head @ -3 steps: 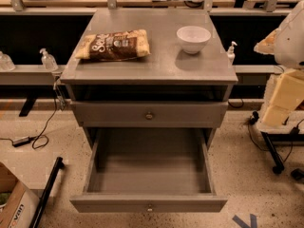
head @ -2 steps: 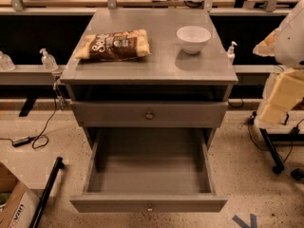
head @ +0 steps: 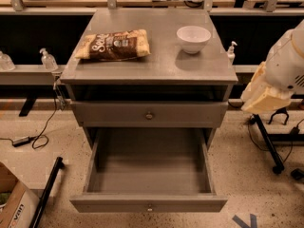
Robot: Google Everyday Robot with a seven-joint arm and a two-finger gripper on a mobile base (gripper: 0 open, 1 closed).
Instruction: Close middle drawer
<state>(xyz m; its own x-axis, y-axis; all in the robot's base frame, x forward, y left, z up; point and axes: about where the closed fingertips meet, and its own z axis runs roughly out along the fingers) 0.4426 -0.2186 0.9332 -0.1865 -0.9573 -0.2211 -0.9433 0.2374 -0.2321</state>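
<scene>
The middle drawer [head: 149, 167] is pulled far out of the grey cabinet [head: 142, 65] toward me. Its deep box is empty. Its low front panel has a small round brass knob [head: 150, 207] near the bottom edge of the view. Above it, the taller-fronted drawer [head: 109, 114] with a like knob sits nearly flush. The lowest drawer is hidden under the open one. My arm [head: 278, 75], white with a cream part, is at the right edge, level with the cabinet top and apart from it. My gripper does not show.
A brown snack bag [head: 114, 45] and a white bowl [head: 193, 38] lie on the cabinet top. A cardboard box [head: 12, 208] and a black pole [head: 47, 194] are at the lower left. A black wheeled stand [head: 268, 146] is at the right. Cables lie on the floor at left.
My arm at the right edge has shifted a little down and to the left. The drawers, bag and bowl have not moved.
</scene>
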